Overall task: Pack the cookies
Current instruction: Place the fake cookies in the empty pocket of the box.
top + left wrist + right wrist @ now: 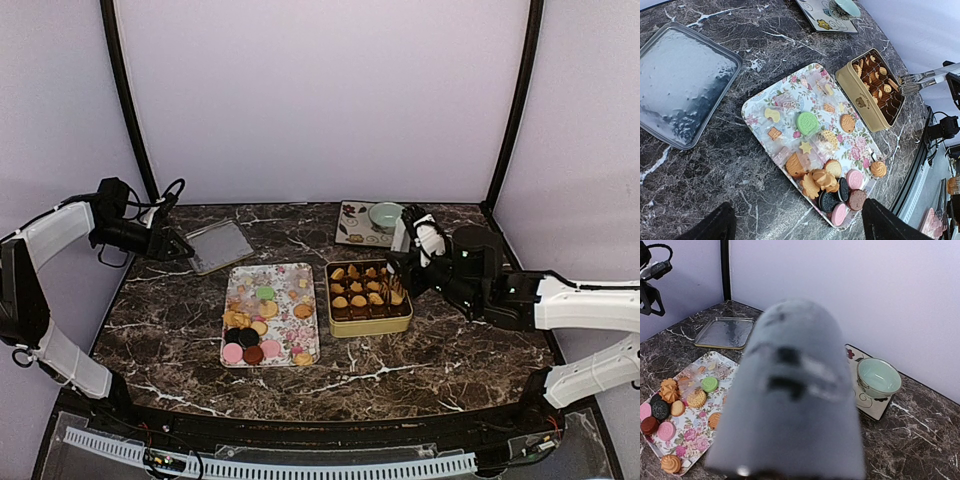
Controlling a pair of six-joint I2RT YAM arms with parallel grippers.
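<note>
From above, small tan, pink, green and dark cookies run near-to-far along the flowery rectangular tray and tan ones partly fill the gold tin; the left wrist shows the left fingers wide; the right wrist's grey blur leaves the spread of the right fingers impossible to tell.

White arm shells, black joints, looping cables, dark fingers

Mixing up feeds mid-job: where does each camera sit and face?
Top: above and behind, looking down on the table; both arms show.
Left wrist: over the table's left, facing tray and tin; own fingertips at bottom.
Right wrist: near the tin, facing tray and cup; grey blur blocks the middle.
All share the tray.
</note>
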